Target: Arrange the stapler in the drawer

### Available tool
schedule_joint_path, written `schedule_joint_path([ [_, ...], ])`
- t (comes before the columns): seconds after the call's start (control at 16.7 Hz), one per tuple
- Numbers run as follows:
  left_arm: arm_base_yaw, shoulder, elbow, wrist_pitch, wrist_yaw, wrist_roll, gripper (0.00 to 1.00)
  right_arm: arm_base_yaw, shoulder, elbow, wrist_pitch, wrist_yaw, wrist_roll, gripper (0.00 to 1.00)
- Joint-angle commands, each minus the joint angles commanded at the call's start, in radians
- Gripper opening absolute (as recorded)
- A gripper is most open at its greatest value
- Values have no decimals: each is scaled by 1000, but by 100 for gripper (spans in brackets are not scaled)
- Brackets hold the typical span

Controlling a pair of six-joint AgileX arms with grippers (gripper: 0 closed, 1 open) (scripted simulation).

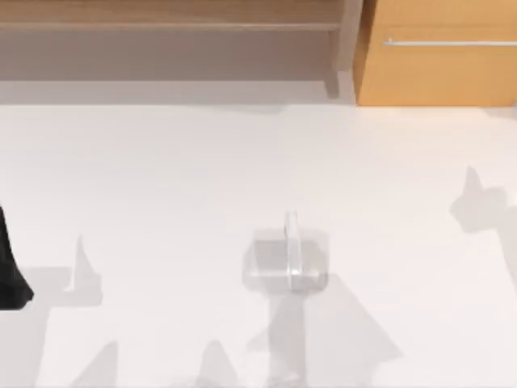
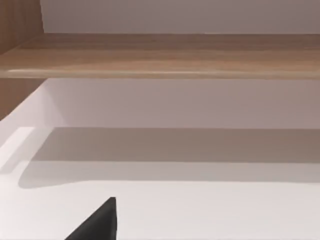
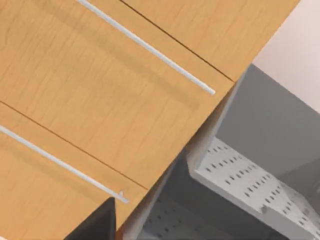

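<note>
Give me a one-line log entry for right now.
stapler: on table, centre, untouched | drawer: shut, far right | left arm: table's left edge | right wrist camera: facing drawer fronts

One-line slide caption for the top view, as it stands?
Stapler lies mid-table, drawer shut at far right, shelf unit beside it.

White table (image 1: 161, 178), stapler (image 1: 292, 250) mid-table, drawer (image 1: 436, 73) far right
</note>
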Motion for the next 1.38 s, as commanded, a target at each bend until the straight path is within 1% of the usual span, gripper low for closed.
schedule_joint_path([
  [0.48,0,0,0,0,0,0,100,68,812,341,464,81,-549,100],
  [0.78,0,0,0,0,0,0,100,103,1229,504,692,133,-812,100],
  [1.02,0,0,0,0,0,0,100,119,1412,576,794,156,-934,100],
  [1.38,0,0,0,0,0,0,100,122,1440,588,810,160,-954,100],
])
